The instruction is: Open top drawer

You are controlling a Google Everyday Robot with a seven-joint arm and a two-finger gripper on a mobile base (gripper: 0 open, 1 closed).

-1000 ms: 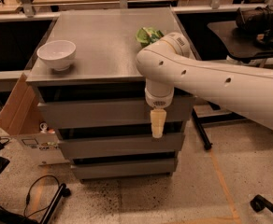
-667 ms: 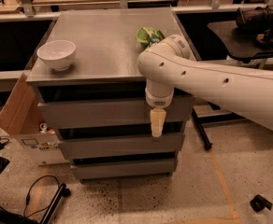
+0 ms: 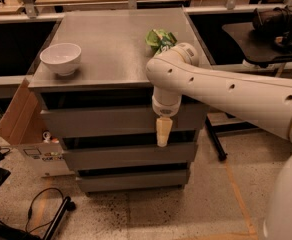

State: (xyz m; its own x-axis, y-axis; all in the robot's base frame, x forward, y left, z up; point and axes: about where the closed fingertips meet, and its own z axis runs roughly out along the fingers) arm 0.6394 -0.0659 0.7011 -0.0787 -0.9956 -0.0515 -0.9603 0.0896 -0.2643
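So the top drawer (image 3: 101, 122) is the uppermost of three flat grey fronts under the grey table (image 3: 111, 49), right below the dark gap under the tabletop edge; its front looks pushed in, as far as this angle lets anyone judge; the second drawer (image 3: 126, 156) and the bottom drawer (image 3: 131, 180) sit below it and look narrower from up here. The robot's white arm (image 3: 226, 91) comes in from the right, bends at the table's front edge and drops straight down; the end effector (image 3: 162, 139) hangs tip-down in front of the top drawer, a bit right of the middle, with its cream tip over the lower edge of that front and the dark slot above the second drawer; honestly can't tell whether it's open or closed from here, and can't tell if it touches the front or just hangs close; nothing visible is gripped in it. On the table a white bowl (image 3: 61, 58) stands near the left edge and a green bag (image 3: 161, 38) lies toward the right, partly behind the arm's elbow; the two are well apart. A cardboard box (image 3: 16, 116) leans at the table's left side; black cables (image 3: 33, 206) trail over the speckled floor (image 3: 186, 209) at lower left.
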